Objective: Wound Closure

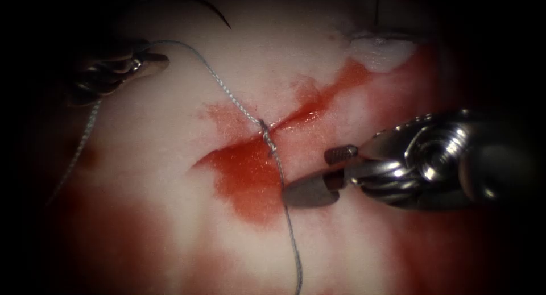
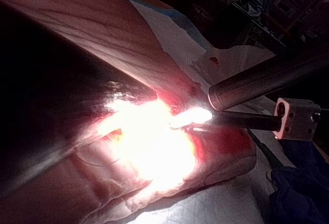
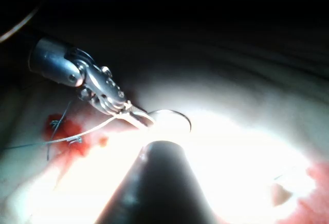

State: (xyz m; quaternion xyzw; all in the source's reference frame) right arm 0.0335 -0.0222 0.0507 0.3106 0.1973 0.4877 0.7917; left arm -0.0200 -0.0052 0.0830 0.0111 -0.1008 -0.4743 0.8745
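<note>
Endoscope view: left hand (image 1: 149, 61) clamps thread (image 1: 227, 93); needle (image 1: 193, 2) lies free; right hand (image 1: 324, 173) agape, empty.

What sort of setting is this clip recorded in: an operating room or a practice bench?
Most likely a practice bench. The tissue is a loose slab lying on a cloth, with room clutter behind it. Over the cut, the left tool holds thread; the right tool is open, holding nothing. The needle lies free.
</note>
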